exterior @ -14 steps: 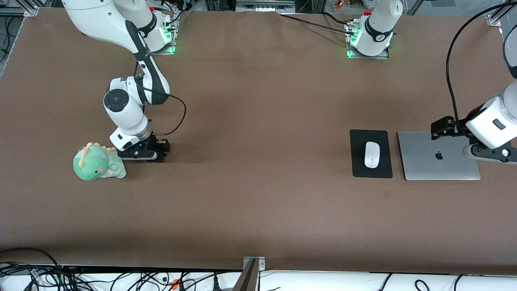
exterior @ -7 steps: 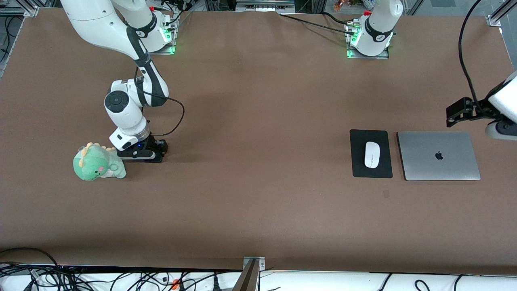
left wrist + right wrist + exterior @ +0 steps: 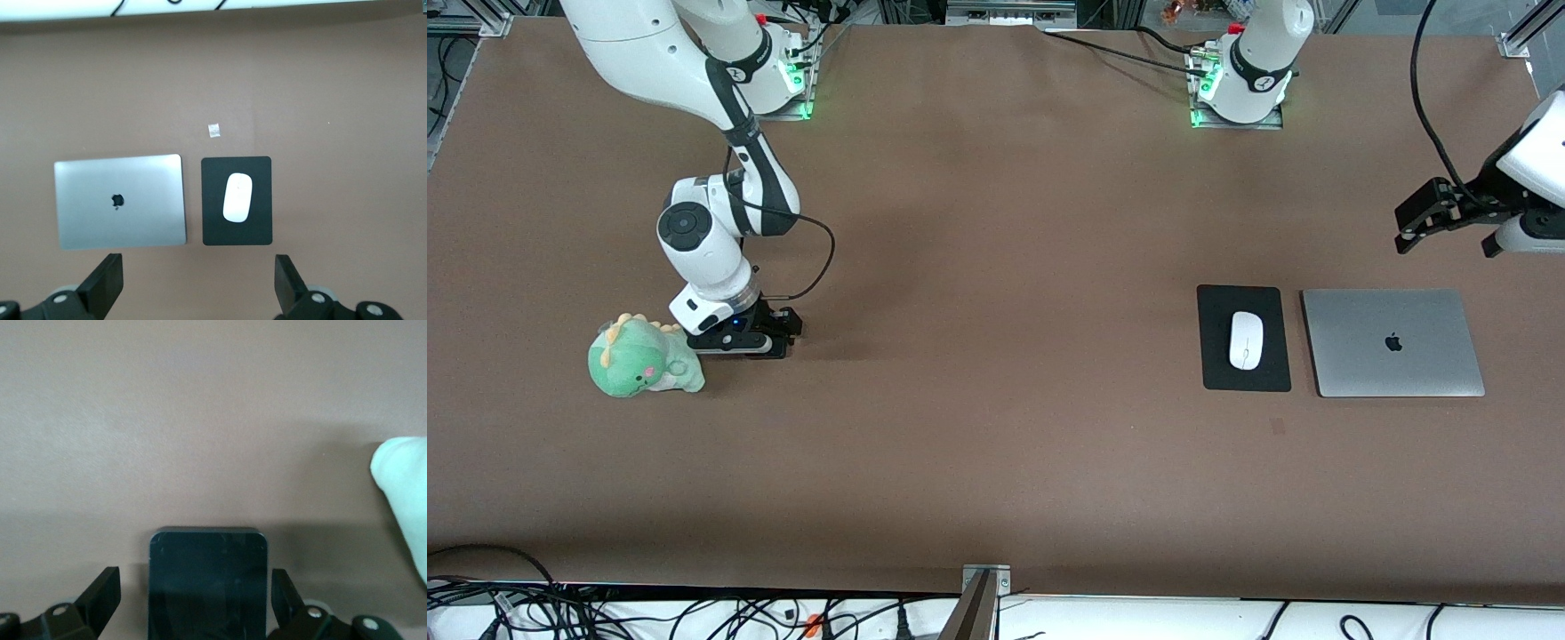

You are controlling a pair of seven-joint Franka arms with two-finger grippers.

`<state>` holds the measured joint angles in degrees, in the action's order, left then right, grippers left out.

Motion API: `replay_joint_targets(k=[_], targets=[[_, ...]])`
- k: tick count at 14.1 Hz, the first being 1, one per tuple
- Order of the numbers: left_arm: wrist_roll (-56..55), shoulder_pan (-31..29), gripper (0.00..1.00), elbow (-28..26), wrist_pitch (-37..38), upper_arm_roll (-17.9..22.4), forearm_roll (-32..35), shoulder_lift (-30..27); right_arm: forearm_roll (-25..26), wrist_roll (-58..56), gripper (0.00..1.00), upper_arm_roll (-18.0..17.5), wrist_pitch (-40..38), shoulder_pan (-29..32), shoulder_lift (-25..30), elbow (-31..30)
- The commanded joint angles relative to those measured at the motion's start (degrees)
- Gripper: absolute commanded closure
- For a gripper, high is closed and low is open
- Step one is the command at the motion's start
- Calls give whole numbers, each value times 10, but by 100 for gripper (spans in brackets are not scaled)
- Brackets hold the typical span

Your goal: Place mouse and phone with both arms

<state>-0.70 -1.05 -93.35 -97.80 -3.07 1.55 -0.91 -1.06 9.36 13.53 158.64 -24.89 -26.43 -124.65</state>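
Note:
The white mouse (image 3: pixel 1246 340) lies on a black mouse pad (image 3: pixel 1218 302) toward the left arm's end of the table; it also shows in the left wrist view (image 3: pixel 237 197). My left gripper (image 3: pixel 1520 238) hangs open and empty, high over bare table beside the laptop. Its jaws stand wide apart in the left wrist view (image 3: pixel 198 270). The black phone (image 3: pixel 208 583) lies flat on the table between the open fingers of my right gripper (image 3: pixel 193 583), with a gap on each side. In the front view my right gripper (image 3: pixel 738 342) is down at the table and hides the phone.
A silver laptop (image 3: pixel 1392 342), lid shut, lies beside the mouse pad, also in the left wrist view (image 3: pixel 120 200). A green dinosaur plush (image 3: pixel 640 360) sits right beside my right gripper; its edge shows in the right wrist view (image 3: pixel 403 493).
My left gripper has risen off the laptop and drawn back toward the bases' side. My right gripper has stayed low by the plush, barely shifting.

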Motion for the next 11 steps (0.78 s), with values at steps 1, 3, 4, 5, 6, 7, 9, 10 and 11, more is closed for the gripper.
replay_joint_targets(k=[1,3,4,5,6,7,9,10,11], targets=[[-2,15,0,-48,-23,19,-14,-30,-4,-10,0,-7,-137,8,53,54],[-4,15,0,-47,-22,16,-13,-26,-49,-11,0,-7,-242,7,76,105],[-5,15,0,-47,-23,16,-13,-21,-73,-11,0,-5,-297,7,84,138],[-5,15,0,-47,-25,15,-12,-19,-79,-11,0,-2,-356,8,86,175],[-5,16,0,-46,-26,14,-8,-18,-79,-12,0,4,-421,8,86,219],[-4,17,0,-46,-26,14,0,-17,-79,-10,0,15,-487,8,86,261],[-3,17,0,-46,-24,4,11,-17,-79,-11,0,37,-578,8,89,321],[-2,17,0,-46,-22,2,13,-18,-79,-11,0,50,-608,8,95,340],[-2,17,0,-46,-20,2,13,-19,-79,-11,0,63,-632,8,100,349]])
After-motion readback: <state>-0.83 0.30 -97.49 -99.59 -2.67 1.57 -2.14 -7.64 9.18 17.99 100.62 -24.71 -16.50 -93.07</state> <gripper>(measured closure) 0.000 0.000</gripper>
